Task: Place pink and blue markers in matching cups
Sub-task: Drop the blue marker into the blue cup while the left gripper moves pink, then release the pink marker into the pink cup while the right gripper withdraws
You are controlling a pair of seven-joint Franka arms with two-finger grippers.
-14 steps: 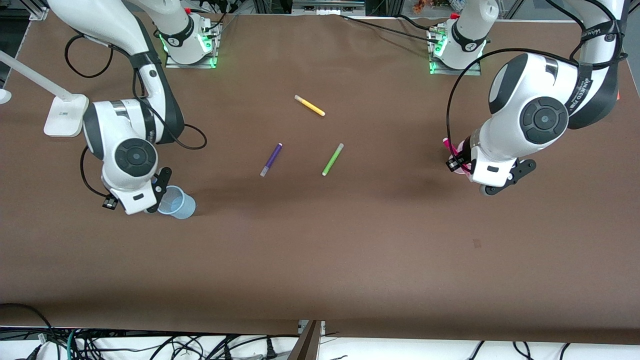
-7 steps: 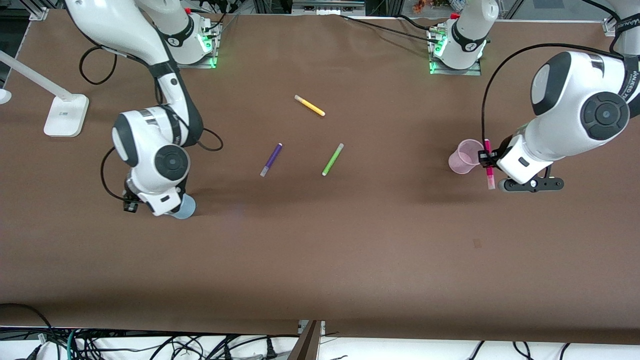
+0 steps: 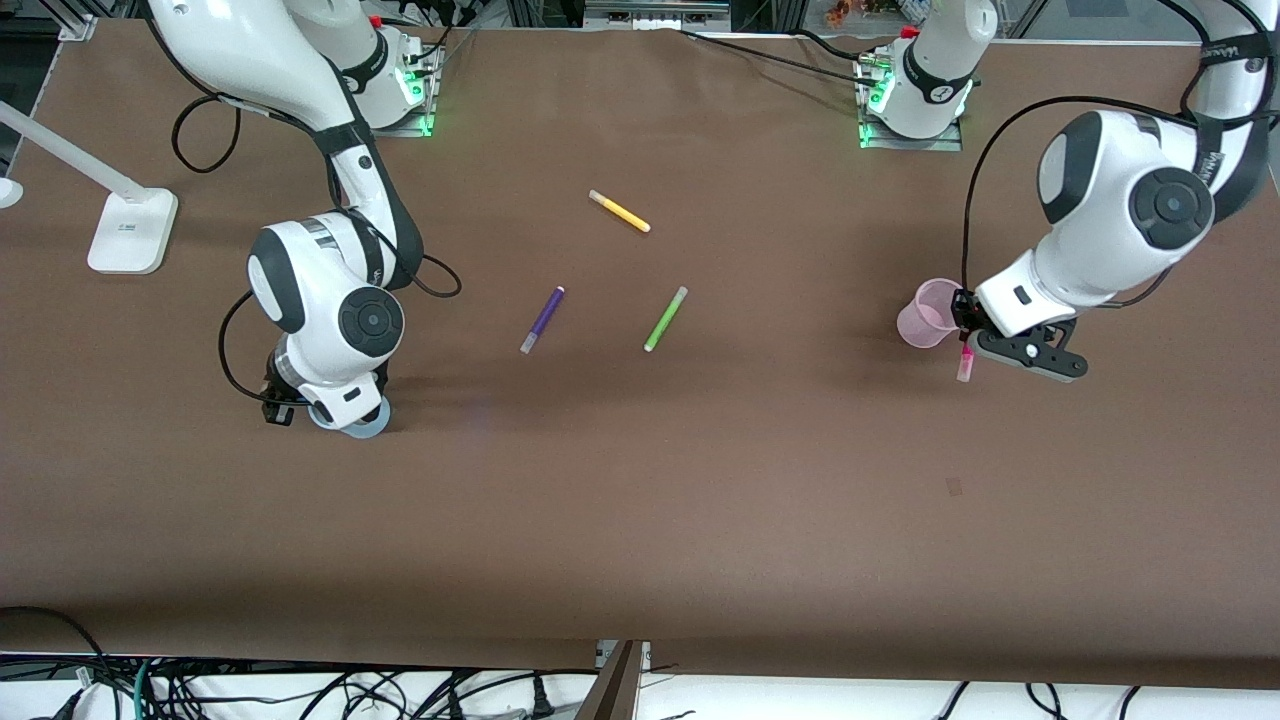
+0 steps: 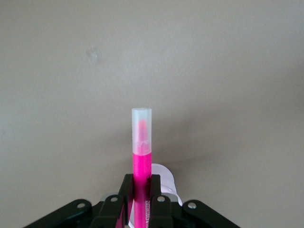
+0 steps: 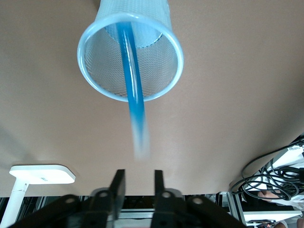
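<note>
My left gripper (image 3: pixel 965 342) is shut on the pink marker (image 3: pixel 965 366), pale cap pointing away from the fingers, in the air right beside the pale pink cup (image 3: pixel 928 313). The left wrist view shows my left gripper (image 4: pixel 141 183) clamped on the magenta barrel (image 4: pixel 141 159), with a pale rim beside it. My right gripper (image 3: pixel 335 408) hangs over the pale blue cup (image 3: pixel 364 426), which the hand mostly hides. In the right wrist view my right gripper (image 5: pixel 137 179) is open, and the blue marker (image 5: pixel 135 97) is free of it, blurred, one end inside the blue cup (image 5: pixel 159 61).
A purple pen (image 3: pixel 543 320), a lime-green pen (image 3: pixel 665 318) and a yellow pen (image 3: pixel 619 211) lie in the middle of the table. A white lamp base (image 3: pixel 132 232) stands at the right arm's end. Cables run along the front edge.
My right hand moved squarely over the blue cup and let the blue marker go. My left hand swung off the pink cup to right beside it with the pink marker.
</note>
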